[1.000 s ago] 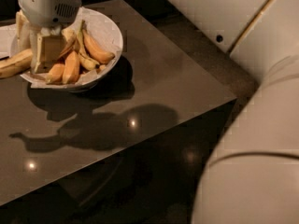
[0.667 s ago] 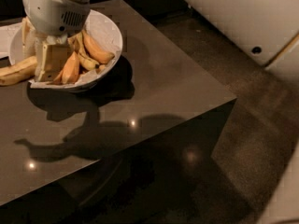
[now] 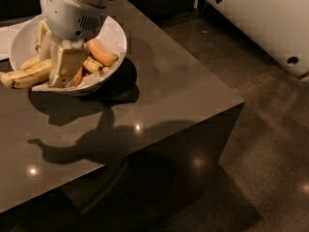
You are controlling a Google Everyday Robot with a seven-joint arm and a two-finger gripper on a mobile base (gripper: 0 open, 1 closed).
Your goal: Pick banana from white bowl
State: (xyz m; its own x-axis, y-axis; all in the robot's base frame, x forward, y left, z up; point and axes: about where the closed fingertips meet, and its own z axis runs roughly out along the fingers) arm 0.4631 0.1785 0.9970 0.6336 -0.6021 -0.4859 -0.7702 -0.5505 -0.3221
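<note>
The white bowl (image 3: pixel 117 36) stands at the table's far left corner, lined with crinkled white paper. The speckled yellow banana (image 3: pixel 20 76) is held over the bowl's left side, its end sticking out over the rim. My gripper (image 3: pixel 51 70) is above the bowl. Its fingers (image 3: pixel 65 65) are closed on the banana's inner end. Its white wrist housing (image 3: pixel 72 13) hides the back of the bowl. The fingers hold the banana.
Short orange fruits (image 3: pixel 101 52) lie in the bowl's right half. The bowl sits on a dark glossy table (image 3: pixel 164 95) whose right edge drops to the floor (image 3: pixel 270 144). A white robot body (image 3: pixel 260 18) fills the upper right. White paper (image 3: pixel 6 33) lies left of the bowl.
The white body has drawn back to the upper right. The gripper has moved right above the bowl with the banana.
</note>
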